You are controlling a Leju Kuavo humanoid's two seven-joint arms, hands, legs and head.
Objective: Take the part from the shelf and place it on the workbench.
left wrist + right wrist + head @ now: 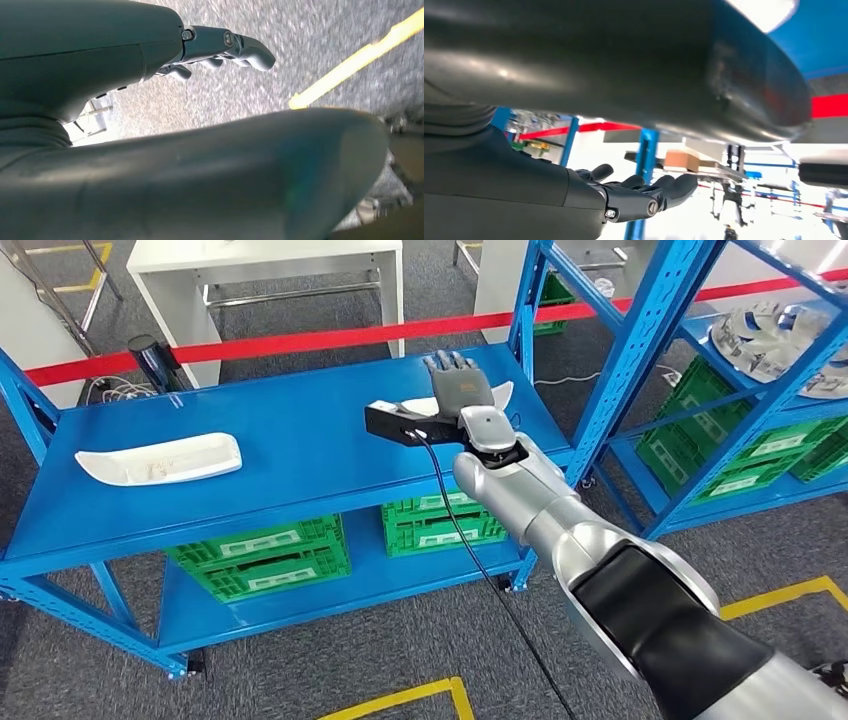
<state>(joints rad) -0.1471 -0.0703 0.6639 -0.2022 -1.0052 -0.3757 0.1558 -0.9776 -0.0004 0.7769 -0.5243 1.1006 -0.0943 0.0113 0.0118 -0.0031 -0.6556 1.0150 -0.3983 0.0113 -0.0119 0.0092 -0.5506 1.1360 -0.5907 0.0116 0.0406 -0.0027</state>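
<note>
Nearest to you, the right arm runs up from the lower right, and the right hand (458, 388) sits over a white part (497, 397) at the center of the frame, fingers stretched out, not clamping anything that I can see. The left hand (220, 50) hangs loose over the floor, holding nothing. Risk: the part's mostly hidden under the palm, so a shallow grab could tip it off the blue shelf top (290, 440). Its long axis seems to run left-right. Another white part (160, 459) lies far left.
</note>
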